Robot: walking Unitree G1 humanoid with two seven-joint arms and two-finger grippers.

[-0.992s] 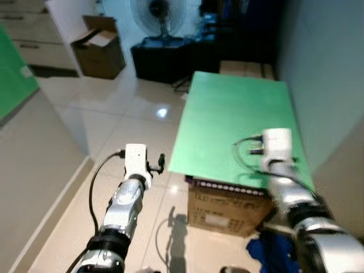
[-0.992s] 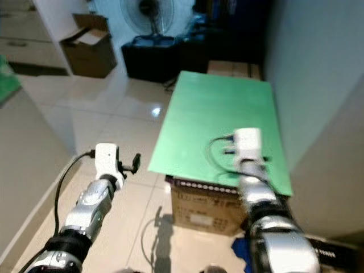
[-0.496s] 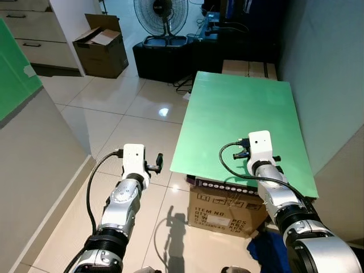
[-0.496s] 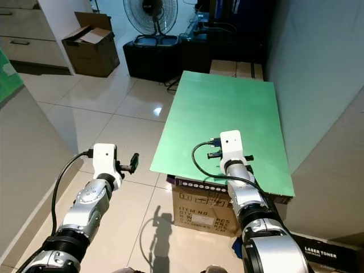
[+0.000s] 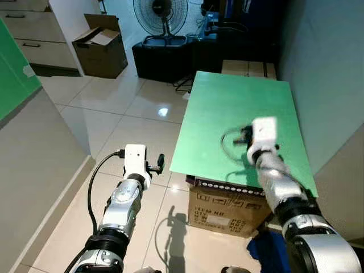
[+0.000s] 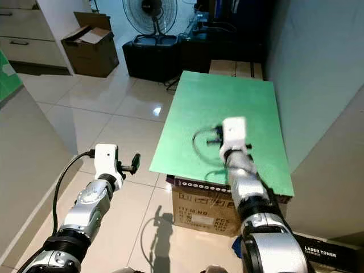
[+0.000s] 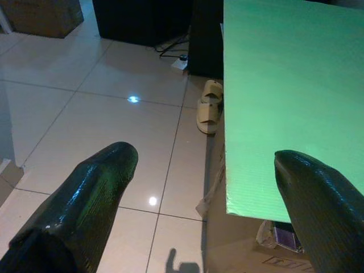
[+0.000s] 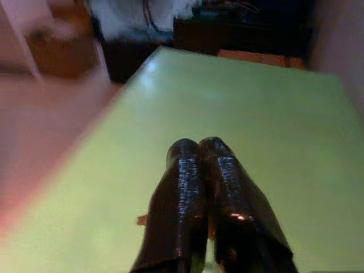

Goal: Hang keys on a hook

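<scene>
Keys and hook unseen. Right tool [image 8: 207, 216] pinched closed over green tabletop [image 5: 239, 108], left tool [image 7: 199, 199] wide open, empty. Next: raise what the right tool holds to hang it.

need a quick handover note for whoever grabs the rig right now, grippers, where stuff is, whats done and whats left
Left gripper: open, empty, held over the tiled floor beside the green board.
Right gripper: fingers pressed shut, raised over the green board; arm blurred, in motion. Something small and orange-brown shows between the fingers, too unclear to name.
Board lies on a cardboard box.
No keys or hook can be made out from here.
Done: nothing confirmed. Left: find the hook, confirm the keys, hang them.
</scene>
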